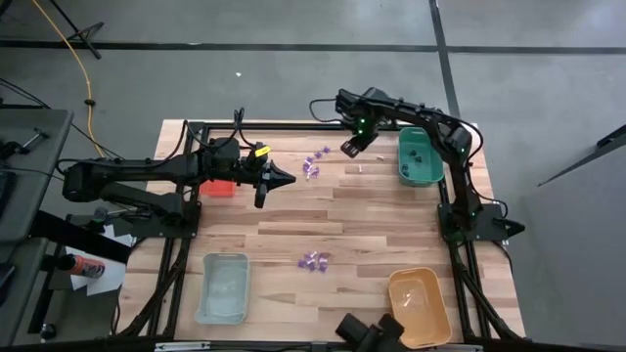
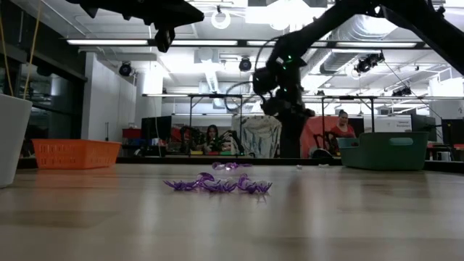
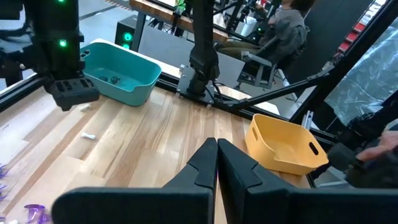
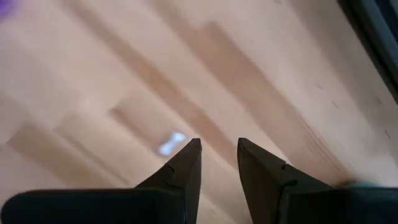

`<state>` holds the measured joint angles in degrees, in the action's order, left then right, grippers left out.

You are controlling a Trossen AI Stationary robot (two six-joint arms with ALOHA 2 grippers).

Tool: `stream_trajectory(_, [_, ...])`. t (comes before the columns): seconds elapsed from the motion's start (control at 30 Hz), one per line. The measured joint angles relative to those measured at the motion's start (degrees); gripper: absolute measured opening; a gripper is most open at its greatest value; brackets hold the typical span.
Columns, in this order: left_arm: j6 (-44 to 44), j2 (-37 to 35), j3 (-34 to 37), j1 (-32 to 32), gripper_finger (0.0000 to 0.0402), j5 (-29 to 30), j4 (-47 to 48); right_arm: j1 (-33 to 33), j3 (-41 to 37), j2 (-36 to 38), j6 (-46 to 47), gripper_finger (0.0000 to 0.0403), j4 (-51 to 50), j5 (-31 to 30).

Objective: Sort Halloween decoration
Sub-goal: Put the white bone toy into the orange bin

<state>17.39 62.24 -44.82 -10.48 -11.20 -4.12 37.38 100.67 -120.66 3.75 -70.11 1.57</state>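
The right gripper (image 4: 217,155), fingers spread and holding nothing, hovers above the table (image 1: 372,230) with 1 whitish decoration piece (image 4: 170,143) lying just beside 1 fingertip, near the green tray (image 1: 421,156). The left gripper (image 1: 284,179), fingers pressed together, waits farther off.

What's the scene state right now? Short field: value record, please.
left end effector: shut, empty, above table centre-left
right end effector: open, empty, above whitish piece
purple pieces: cluster mid-table, cluster at far side
green tray: holds a few dark pieces
orange tray: looks empty
pale blue tray: contents unclear
red tray: mostly hidden under left arm
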Motion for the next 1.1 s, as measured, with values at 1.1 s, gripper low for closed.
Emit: stream_trajectory(1.1, [-1.3, 0.0, 0.0, 0.0, 0.0000, 0.0, 0.1, -7.5, -26.5, 12.2, 44.3, 0.0099, 25.5, -8.7])
